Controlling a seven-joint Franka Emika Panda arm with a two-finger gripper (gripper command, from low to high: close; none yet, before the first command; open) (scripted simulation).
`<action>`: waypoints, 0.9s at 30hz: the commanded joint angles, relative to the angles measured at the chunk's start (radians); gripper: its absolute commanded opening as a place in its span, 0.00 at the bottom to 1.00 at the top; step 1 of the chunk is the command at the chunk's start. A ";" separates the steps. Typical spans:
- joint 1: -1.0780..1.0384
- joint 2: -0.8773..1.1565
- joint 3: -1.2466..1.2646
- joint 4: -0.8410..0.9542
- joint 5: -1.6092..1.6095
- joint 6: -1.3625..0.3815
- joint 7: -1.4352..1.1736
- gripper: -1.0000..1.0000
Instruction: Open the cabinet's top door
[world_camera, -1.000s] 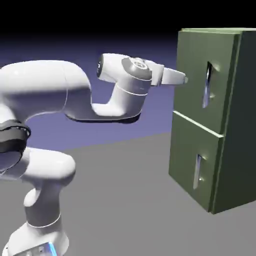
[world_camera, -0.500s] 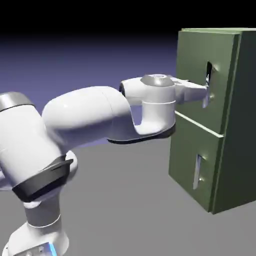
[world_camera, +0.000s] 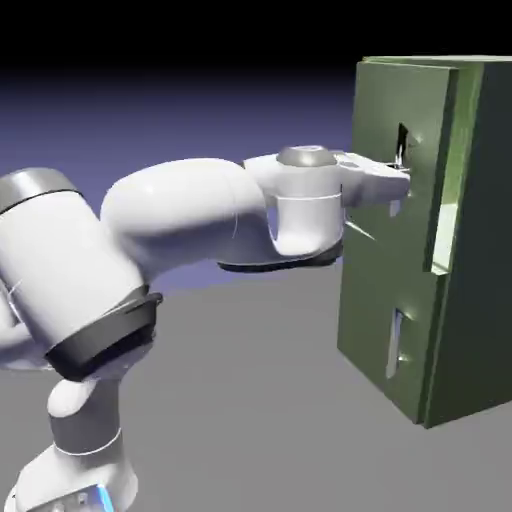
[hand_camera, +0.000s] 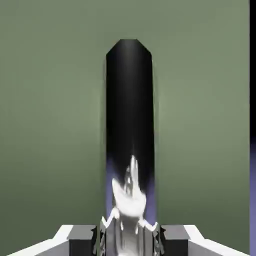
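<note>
While the top door (world_camera: 400, 165) stands ajar, the gripper (world_camera: 400, 178) – jaws closed – apparently clamps its handle (hand_camera: 129, 150).

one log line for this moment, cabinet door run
pincer: shut on top door handle | top door: ajar | lower door: closed

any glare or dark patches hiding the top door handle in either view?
Exterior view: handle mostly masked by the gripper, small highlights only, top door evenly lit. Hand view: handle reads near-black above, with a bright reflection low by the fingertips.
</note>
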 joint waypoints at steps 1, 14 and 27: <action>-0.017 0.003 0.030 -0.027 0.024 -0.045 0.004 0.00; -0.064 0.097 0.391 -0.205 0.389 -0.610 0.075 0.00; -0.444 0.318 0.770 -0.180 0.505 -0.549 0.284 0.00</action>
